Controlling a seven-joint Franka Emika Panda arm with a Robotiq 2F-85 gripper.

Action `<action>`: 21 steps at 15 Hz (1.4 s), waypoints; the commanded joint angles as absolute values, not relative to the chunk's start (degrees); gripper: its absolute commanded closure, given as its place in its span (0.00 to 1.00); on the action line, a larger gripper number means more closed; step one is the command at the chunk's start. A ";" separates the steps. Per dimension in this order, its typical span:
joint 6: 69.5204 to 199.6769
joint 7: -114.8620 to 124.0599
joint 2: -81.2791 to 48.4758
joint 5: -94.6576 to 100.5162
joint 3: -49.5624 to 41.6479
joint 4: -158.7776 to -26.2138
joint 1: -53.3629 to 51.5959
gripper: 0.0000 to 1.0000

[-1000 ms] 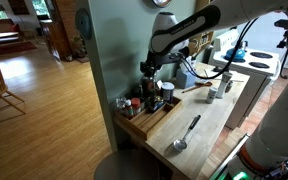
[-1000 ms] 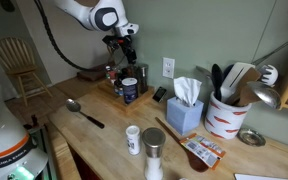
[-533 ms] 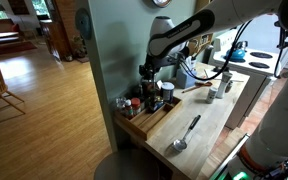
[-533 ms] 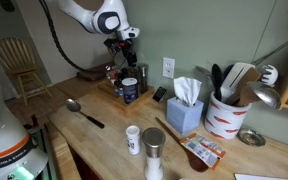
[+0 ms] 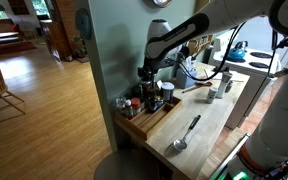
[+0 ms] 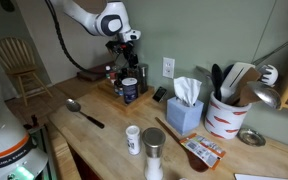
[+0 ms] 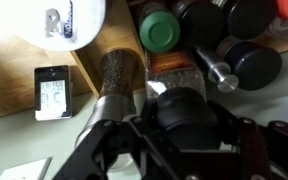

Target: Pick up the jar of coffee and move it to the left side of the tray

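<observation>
My gripper (image 7: 189,125) is shut on a dark jar of coffee with a black lid (image 7: 189,112). It holds the jar above the wooden tray (image 5: 151,124). In both exterior views the gripper (image 5: 147,72) (image 6: 124,48) hangs over the tray's wall end, with the jar (image 6: 124,62) just under it. The tray (image 6: 112,92) lies along the wall and holds several other jars. Among them are a green-lidded one (image 7: 162,32) and a blue-labelled one (image 6: 130,90). The jar's body is partly hidden in the wrist view.
A metal spoon (image 5: 187,133) (image 6: 84,112) lies on the countertop. A tissue box (image 6: 185,108), a utensil crock (image 6: 227,115) and two shakers (image 6: 134,140) stand further along. The wall (image 6: 184,40) is close behind the tray. A small timer (image 7: 52,90) lies beside the tray.
The gripper has lowered slightly with the jar in it. Nothing else has moved.
</observation>
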State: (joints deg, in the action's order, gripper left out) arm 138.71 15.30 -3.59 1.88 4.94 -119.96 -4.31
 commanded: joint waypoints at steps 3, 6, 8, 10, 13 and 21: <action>138.38 15.33 -5.40 3.14 4.65 -118.13 -5.07 0.69; 138.38 14.94 -6.01 2.57 4.58 -117.87 -5.08 0.69; 138.05 15.62 -6.57 3.23 4.44 -117.60 -5.20 0.69; 138.04 15.76 -7.05 3.36 4.34 -117.38 -5.26 0.69; 138.01 15.79 -7.75 3.48 4.17 -117.08 -5.33 0.69; 137.59 15.42 -8.06 4.53 4.04 -116.79 -5.48 0.26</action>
